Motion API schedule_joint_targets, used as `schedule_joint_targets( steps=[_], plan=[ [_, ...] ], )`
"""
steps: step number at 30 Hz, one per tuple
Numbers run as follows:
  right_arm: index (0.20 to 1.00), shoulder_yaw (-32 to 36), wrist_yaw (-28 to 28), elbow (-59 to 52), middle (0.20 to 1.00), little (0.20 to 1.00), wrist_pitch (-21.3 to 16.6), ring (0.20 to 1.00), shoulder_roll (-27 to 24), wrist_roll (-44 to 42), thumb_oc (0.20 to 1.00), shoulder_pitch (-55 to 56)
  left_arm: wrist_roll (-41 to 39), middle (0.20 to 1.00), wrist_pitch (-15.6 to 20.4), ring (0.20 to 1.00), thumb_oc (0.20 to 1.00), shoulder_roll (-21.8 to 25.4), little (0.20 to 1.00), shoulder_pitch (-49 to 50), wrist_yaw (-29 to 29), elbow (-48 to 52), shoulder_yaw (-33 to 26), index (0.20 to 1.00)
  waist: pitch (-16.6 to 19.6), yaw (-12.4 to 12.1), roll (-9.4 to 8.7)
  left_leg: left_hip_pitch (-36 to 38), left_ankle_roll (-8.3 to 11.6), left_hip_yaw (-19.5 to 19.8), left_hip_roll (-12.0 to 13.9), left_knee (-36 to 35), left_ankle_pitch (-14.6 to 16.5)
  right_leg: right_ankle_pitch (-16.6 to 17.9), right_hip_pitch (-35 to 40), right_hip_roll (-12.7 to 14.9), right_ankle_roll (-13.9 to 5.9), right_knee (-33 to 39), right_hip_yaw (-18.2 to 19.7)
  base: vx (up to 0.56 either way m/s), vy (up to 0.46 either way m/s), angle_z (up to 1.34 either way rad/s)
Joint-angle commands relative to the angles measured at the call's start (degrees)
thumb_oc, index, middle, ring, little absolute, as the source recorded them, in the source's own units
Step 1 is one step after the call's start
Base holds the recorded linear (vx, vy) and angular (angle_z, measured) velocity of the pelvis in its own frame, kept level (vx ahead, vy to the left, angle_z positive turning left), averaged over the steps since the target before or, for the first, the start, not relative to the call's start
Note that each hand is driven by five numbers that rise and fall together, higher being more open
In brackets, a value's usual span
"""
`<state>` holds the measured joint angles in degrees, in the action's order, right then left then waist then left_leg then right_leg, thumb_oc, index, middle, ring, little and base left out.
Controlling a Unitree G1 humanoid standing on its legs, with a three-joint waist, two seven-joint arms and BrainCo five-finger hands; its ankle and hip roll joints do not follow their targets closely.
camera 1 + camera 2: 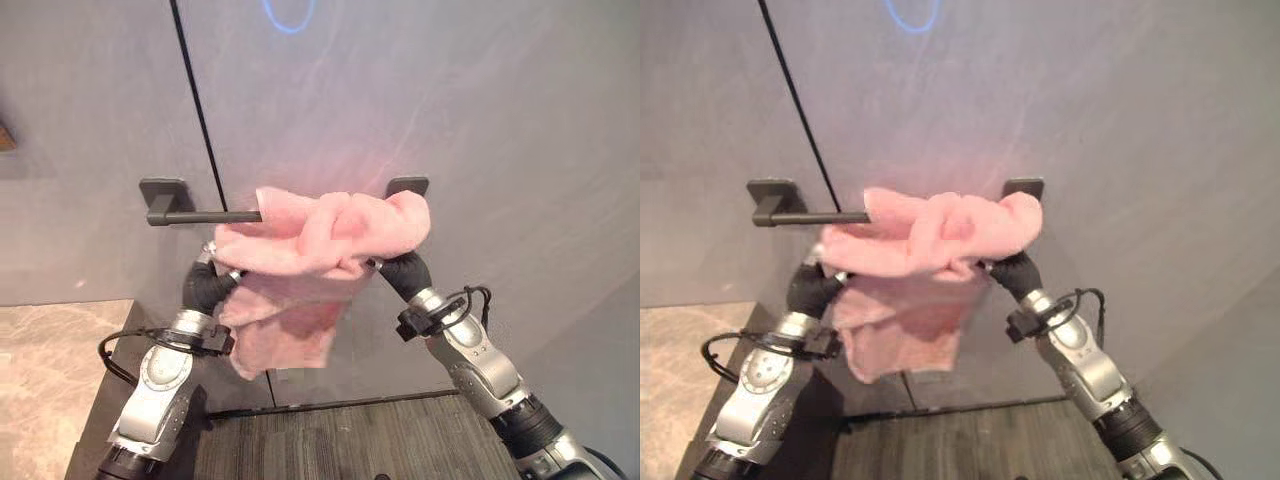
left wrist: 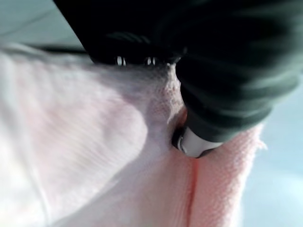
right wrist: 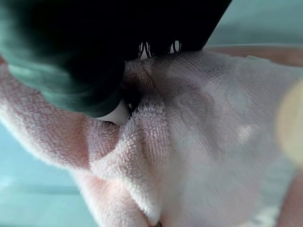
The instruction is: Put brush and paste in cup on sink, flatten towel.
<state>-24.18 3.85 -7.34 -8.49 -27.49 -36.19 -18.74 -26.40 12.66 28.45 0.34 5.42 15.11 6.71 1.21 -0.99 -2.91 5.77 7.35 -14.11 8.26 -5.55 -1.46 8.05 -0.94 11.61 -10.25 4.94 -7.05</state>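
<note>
A pink towel (image 1: 320, 240) hangs bunched and twisted over a black wall rail (image 1: 205, 216), with a loose flap drooping below it. My left hand (image 1: 205, 285) reaches up into the towel's left end, and my right hand (image 1: 405, 272) into its right end. In the left wrist view the thumb (image 2: 199, 142) digs into the cloth (image 2: 94, 142) and pinches a fold against the covered fingers. The right wrist view shows the same: the thumb (image 3: 116, 113) is buried in a ridge of terry cloth (image 3: 199, 132). Most of each hand's fingers are hidden by towel.
The rail's two black mounts (image 1: 163, 190) (image 1: 407, 185) are fixed to a grey wall with a thin black seam (image 1: 200, 120). A beige marble counter (image 1: 50, 370) lies at the lower left. Dark ribbed flooring (image 1: 350, 440) runs below the wall.
</note>
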Motion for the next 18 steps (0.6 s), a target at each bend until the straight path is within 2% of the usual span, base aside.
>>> schedule_joint_targets(
  steps=[1, 4, 7, 10, 16, 17, 18],
  plan=[
    [0.2, 1.73, 0.38, -5.79, 0.2, 0.2, -5.65, 0.2, 0.19, 0.45, 0.2, -8.3, 1.47, 0.2, 6.16, 0.2, 0.2, 1.89, 0.2, -2.4, 1.79, 6.38, -2.9, 0.2, -1.94, -0.75, -2.28, -0.62, -1.21, 1.5, 1.15, 0.55, 0.06, 1.52, 1.0, 3.1, -2.53, 0.04, 1.0, -0.01, -0.001, 0.05],
    [0.2, 0.51, 1.26, -6.92, 0.2, 0.2, -5.46, 0.2, -0.43, 0.91, 0.2, -9.15, 3.79, 0.2, 6.34, 0.2, 0.2, 3.22, 0.2, -0.86, 1.26, 7.91, -2.93, 0.2, -2.23, -1.15, -2.55, -0.97, -1.28, 1.81, 1.06, 0.55, 0.08, 1.52, 0.93, 3.18, -2.54, -0.01, 0.64, -0.01, 0.005, 0.1],
    [0.2, 0.03, 1.35, -6.12, 0.2, 0.2, -5.0, 0.2, -0.17, 1.51, 0.2, -8.77, 2.48, 0.2, 6.32, 0.2, 0.2, 3.16, 0.2, 0.73, -0.13, 6.72, -1.89, 0.2, -2.32, -1.33, -2.7, -1.15, -1.32, 1.9, 1.0, 0.55, 0.08, 1.5, 0.99, 3.29, -2.53, 0.04, 0.44, 0.0, 0.008, 0.08],
    [0.2, -2.32, 0.82, -1.27, 0.2, 0.2, -3.42, 0.2, 1.68, 2.28, 0.2, -6.65, -2.41, 0.2, 4.27, 0.2, 0.2, 0.08, 0.2, 3.6, -1.23, -1.43, 2.09, 0.2, -2.83, -2.01, -2.81, -1.55, -1.44, 2.32, 0.78, 0.55, -0.23, 1.87, 0.83, 3.43, -2.48, 0.06, 0.1, 0.0, 0.0, 0.0],
    [0.2, -3.39, -0.3, 2.74, 0.2, 0.2, -2.08, 0.2, 3.15, 4.03, 0.2, -4.04, -1.49, 0.2, 1.32, 0.2, 0.2, -1.63, 0.2, 4.64, -1.86, -13.43, 6.48, 0.2, -3.01, -2.23, -2.8, -1.98, -1.59, 2.51, 0.63, 0.55, -0.42, 1.99, 0.61, 3.5, -2.52, 0.06, -0.15, 0.0, 0.001, 0.01],
    [0.2, -3.9, -0.39, 4.22, 0.2, 0.2, -1.72, 0.2, 3.92, 3.52, 0.2, -2.73, 0.31, 0.2, -0.11, 0.2, 0.2, -2.23, 0.2, 4.19, -1.99, -19.45, 8.76, 0.2, -2.97, -2.06, -2.77, -2.08, -1.61, 2.57, 0.59, 0.55, -0.47, 2.02, 0.55, 3.51, -2.49, 0.06, -0.18, 0.0, 0.0, 0.0],
    [0.2, -3.88, -0.39, 4.24, 0.2, 0.2, -1.74, 0.2, 3.9, 3.53, 0.2, -2.72, 0.33, 0.2, -0.02, 0.2, 0.2, -2.27, 0.2, 4.09, -1.99, -19.61, 8.83, 0.2, -2.97, -2.08, -2.75, -2.09, -1.61, 2.58, 0.59, 0.55, -0.47, 2.01, 0.54, 3.51, -2.49, 0.06, -0.19, 0.0, 0.0, 0.0]
  ],
)
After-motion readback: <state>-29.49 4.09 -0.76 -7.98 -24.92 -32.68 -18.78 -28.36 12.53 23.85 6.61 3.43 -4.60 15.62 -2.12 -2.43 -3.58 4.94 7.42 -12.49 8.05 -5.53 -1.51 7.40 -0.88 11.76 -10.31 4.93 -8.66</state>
